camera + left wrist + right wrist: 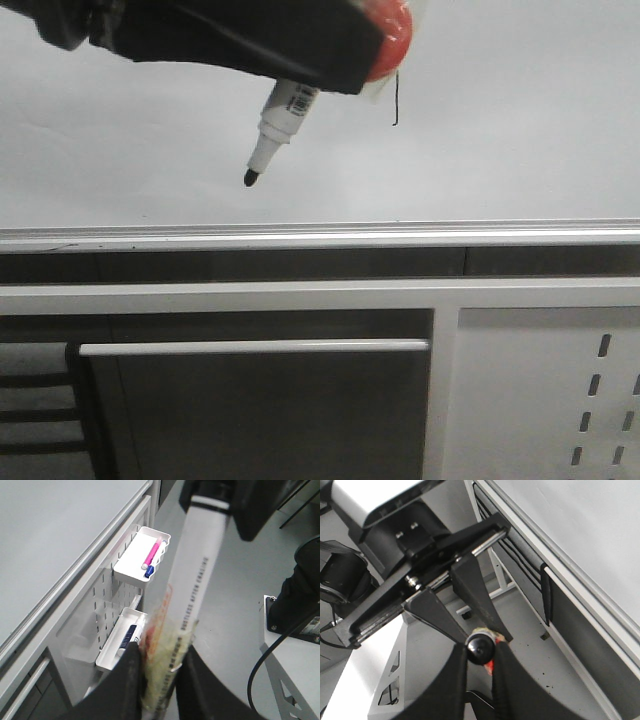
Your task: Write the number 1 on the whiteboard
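Number 1 (pixel 396 100) already drawn, upper right of whiteboard (pixel 520 120). Left gripper (pixel 160 680) clamped on marker (pixel 275 130), tip seemingly off board; right gripper (pixel 480 650) pinching a dark round object, identity unclear. Next: likely retreat, park marker.

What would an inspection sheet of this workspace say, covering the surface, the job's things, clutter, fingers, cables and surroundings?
Surface: whiteboard pale, bare except for one stroke; metal rail below.
Job's things: number 1 drawn, thin, black; marker tip points down-left of it.
Clutter: pens in white trays on the slotted panel.
Fingers: left gripper shut on the marker; right gripper fingers flank a small black round thing, grip unclear.
Cables: black cable at the side.
Surroundings: handle bar under the rail.
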`<state>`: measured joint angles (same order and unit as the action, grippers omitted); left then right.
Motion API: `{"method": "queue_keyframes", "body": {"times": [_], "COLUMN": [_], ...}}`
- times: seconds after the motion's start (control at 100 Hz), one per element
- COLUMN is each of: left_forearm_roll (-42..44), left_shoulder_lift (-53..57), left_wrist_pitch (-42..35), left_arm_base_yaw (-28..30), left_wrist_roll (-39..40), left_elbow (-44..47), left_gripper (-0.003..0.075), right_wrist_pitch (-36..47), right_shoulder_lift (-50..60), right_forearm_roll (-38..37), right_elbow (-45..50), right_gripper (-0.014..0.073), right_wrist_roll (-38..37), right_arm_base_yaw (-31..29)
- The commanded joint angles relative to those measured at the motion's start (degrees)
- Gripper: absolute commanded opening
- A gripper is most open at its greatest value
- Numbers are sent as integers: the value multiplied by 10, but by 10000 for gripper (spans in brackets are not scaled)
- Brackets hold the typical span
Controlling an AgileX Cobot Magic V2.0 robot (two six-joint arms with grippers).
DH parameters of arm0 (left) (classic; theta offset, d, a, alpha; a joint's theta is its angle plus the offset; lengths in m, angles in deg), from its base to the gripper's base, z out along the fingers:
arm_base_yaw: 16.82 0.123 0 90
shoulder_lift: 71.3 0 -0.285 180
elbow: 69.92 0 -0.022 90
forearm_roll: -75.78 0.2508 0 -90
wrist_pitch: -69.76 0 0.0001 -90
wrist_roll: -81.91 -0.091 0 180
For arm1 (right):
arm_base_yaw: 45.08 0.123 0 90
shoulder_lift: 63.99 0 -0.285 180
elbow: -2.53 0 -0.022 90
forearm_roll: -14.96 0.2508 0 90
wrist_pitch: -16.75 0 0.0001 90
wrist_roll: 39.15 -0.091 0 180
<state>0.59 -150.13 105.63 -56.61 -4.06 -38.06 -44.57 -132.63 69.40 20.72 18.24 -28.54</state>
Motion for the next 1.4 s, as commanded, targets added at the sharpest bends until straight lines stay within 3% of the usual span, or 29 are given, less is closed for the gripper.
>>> {"method": "queue_keyframes", "body": {"times": [0.0, 0.09, 0.26, 0.31, 0.45, 0.56, 0.67, 0.83, 1.389], "left_forearm_roll": [-29, -29, -28, -28, -47, -116, -169, -173, -130], "left_shoulder_lift": [11, 11, 17, 23, 51, 80, 89, 67, -34], "left_wrist_pitch": [-14, -15, -48, -62, -156, -271, -364, -432, -470], "left_arm_base_yaw": [-1, -1, -1, -1, -1, -1, -1, -1, -1], "left_wrist_roll": [8, 8, 15, 18, 32, 19, -6, -6, -4], "left_elbow": [-19, -19, -19, -15, 11, 37, 42, 39, -54], "left_gripper": [-20, -20, -20, -20, -20, -20, -20, -20, -20], "right_wrist_pitch": [-10, -23, -3, 2, 2, 17, 43, 76, 80], "right_shoulder_lift": [6, 5, 5, 5, 13, 27, 44, 56, 56], "right_forearm_roll": [35, 30, -28, -49, -69, -69, -68, -55, -47], "right_elbow": [-19, -19, -19, -19, -19, -19, -19, -19, -19], "right_gripper": [-36, 52, 324, 353, 353, 353, 353, 353, 353], "right_wrist_roll": [2, 2, -57, -80, -110, -118, -118, -118, -118], "right_arm_base_yaw": [0, 0, -7, -17, -65, -96, -103, -103, -103]}}
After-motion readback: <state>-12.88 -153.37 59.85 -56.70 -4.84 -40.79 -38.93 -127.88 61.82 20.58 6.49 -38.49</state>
